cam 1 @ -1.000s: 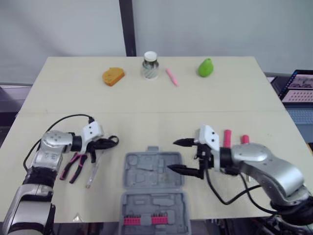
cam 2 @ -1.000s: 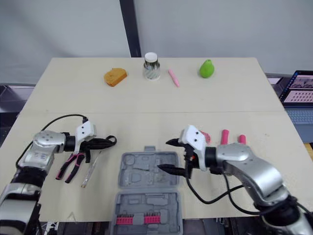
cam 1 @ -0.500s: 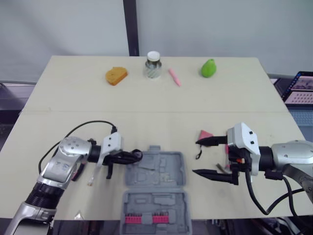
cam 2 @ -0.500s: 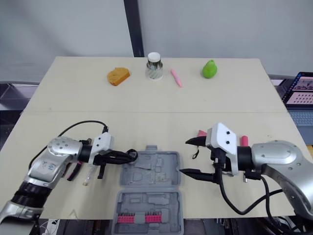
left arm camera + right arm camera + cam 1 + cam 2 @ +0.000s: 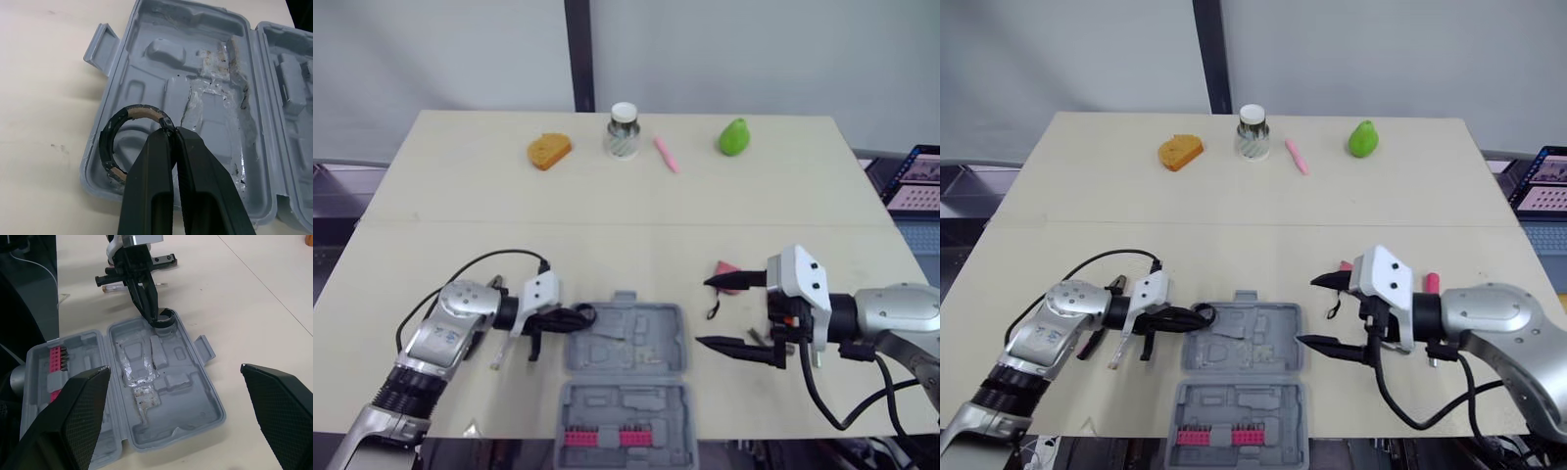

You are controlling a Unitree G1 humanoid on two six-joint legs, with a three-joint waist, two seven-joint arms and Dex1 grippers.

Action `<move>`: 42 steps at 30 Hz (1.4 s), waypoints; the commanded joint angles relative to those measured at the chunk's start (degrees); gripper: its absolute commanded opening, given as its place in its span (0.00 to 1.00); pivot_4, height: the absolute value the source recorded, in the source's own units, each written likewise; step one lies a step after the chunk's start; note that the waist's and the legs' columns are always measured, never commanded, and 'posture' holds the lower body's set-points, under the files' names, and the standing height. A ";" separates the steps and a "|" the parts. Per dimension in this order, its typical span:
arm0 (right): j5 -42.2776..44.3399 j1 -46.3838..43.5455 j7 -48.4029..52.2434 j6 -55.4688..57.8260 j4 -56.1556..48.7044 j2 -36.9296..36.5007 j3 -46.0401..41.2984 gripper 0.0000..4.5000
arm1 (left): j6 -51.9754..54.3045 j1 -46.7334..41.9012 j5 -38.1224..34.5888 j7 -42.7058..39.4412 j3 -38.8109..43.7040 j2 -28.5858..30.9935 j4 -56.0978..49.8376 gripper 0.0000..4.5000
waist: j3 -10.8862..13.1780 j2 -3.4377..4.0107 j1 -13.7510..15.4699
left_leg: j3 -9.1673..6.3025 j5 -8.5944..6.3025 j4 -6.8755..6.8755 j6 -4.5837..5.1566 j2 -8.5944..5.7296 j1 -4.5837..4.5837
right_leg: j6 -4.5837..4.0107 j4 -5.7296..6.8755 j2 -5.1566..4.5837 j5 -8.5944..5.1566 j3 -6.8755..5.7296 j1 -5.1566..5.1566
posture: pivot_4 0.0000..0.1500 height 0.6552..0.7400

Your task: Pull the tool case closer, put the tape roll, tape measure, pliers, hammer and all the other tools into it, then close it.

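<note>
Starting with the table [image 5: 626,211], we see that it carries everything. The tool case [image 5: 636,345] lies open at its near edge, between our two sets of jaws. We judge the case already close enough, since both arms reach it without stretching. It is grey plastic, two hinged halves laid flat. The half level with the jaws has moulded hollows, a latch tab and scuffed, shiny patches in the middle. The half nearer us than the jaws holds a row of pink bits [image 5: 597,438].

The left gripper [image 5: 171,133] has its jaws pressed together on the tape roll [image 5: 111,144], pinching one side of the ring so that the rest hangs out past the tips. The roll is a thin black ring with a tan inner core. It sits over the case's corner hollow closest to those jaws, overlapping the rim. We judge it is held there to be let go into the hollow, though we cannot tell whether it touches the plastic yet.

The right gripper [image 5: 705,313] has its jaws spread wide with nothing between them. It stands just off the case's other side and points toward it, probably waiting out of the way. A pink tool [image 5: 726,270] lies just behind its upper jaw, and a screwdriver [image 5: 1122,347] lies just behind the left jaws, beside that wrist. Neither is packed yet.
</note>
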 commanded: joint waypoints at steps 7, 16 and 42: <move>0.76 0.56 -1.15 -1.06 -2.59 0.67 -0.55 1.00 | -3.44 0.33 1.46 -0.30 -0.95 -0.55 2.44 0.01 | 0.00 0.00 0.03 | -0.01 0.00 0.01 0.00 0.00 0.00 | 0.00 0.00 0.00 0.00 0.00 0.01 | 1.00 1.00; 0.80 -0.08 -1.78 -0.91 -2.48 0.96 0.09 1.00 | -3.63 -2.19 2.01 -0.11 -1.79 -2.25 4.17 0.01 | -0.01 -0.01 -0.01 | -0.01 0.00 0.03 0.00 0.00 0.00 | 0.00 0.01 0.00 0.00 -0.01 0.01 | 1.00 1.00; 2.64 -0.01 -2.80 -0.64 -2.80 1.13 -0.06 1.00 | 6.05 -1.34 -2.43 -1.30 0.17 0.13 -7.62 0.35 | -0.01 -0.01 -0.03 | -0.03 0.00 0.04 0.01 0.01 -0.01 | 0.00 0.01 0.00 0.00 -0.01 0.01 | 1.00 1.00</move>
